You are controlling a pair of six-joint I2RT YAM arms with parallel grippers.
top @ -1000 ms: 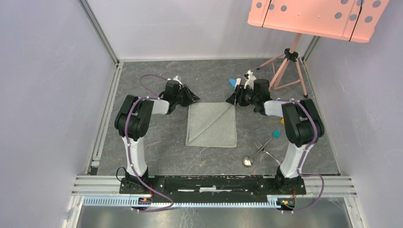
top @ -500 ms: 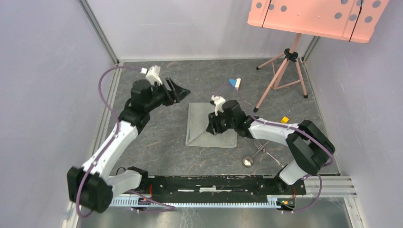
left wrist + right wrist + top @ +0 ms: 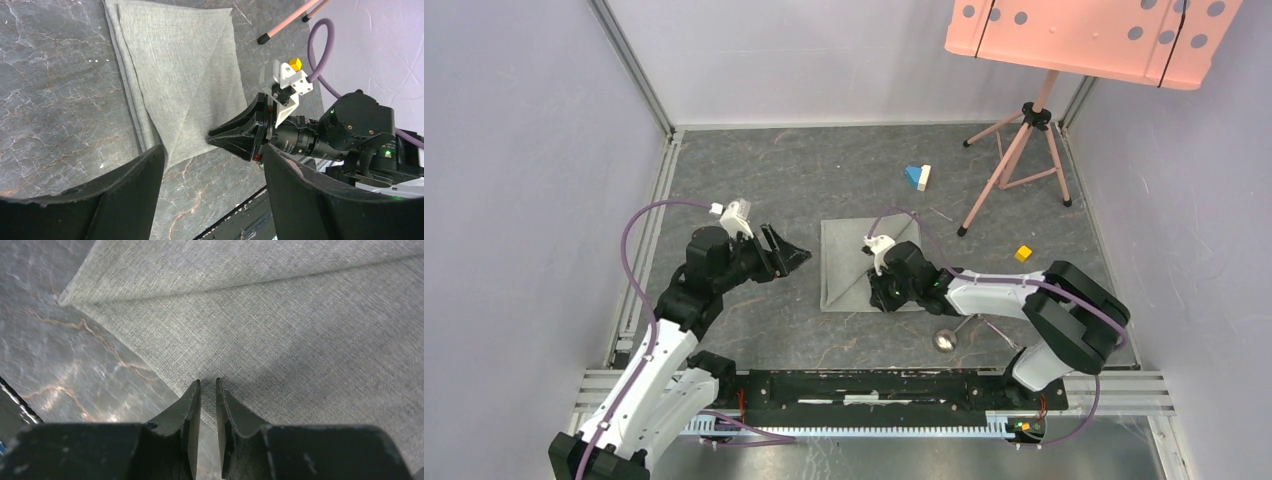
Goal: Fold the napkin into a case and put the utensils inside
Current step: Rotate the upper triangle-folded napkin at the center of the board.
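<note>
The light grey napkin (image 3: pixel 864 250) lies flat on the dark table, folded, with a diagonal crease across it (image 3: pixel 175 65). My right gripper (image 3: pixel 879 297) sits at its near edge. In the right wrist view its jaws (image 3: pixel 208 382) are closed to a thin slit, with the napkin's edge (image 3: pixel 275 315) in the slit at the tips. My left gripper (image 3: pixel 796 257) hovers just left of the napkin, open and holding nothing. The spoon (image 3: pixel 944 340) lies near the table's front. Only a thin part of the fork's handle (image 3: pixel 999 333) shows; the right arm hides the rest.
A blue and white block pair (image 3: pixel 917 177) lies beyond the napkin, and a yellow block (image 3: pixel 1023 253) to the right. A pink tripod (image 3: pixel 1014 150) carrying a pink board stands at the back right, one foot (image 3: pixel 961 232) close to the napkin. The metal rail (image 3: pixel 874 385) runs along the near edge.
Both grippers have left the napkin's far corners. The left one opened and drew back to the left side. The right one crossed the cloth to its near edge and closed there.
</note>
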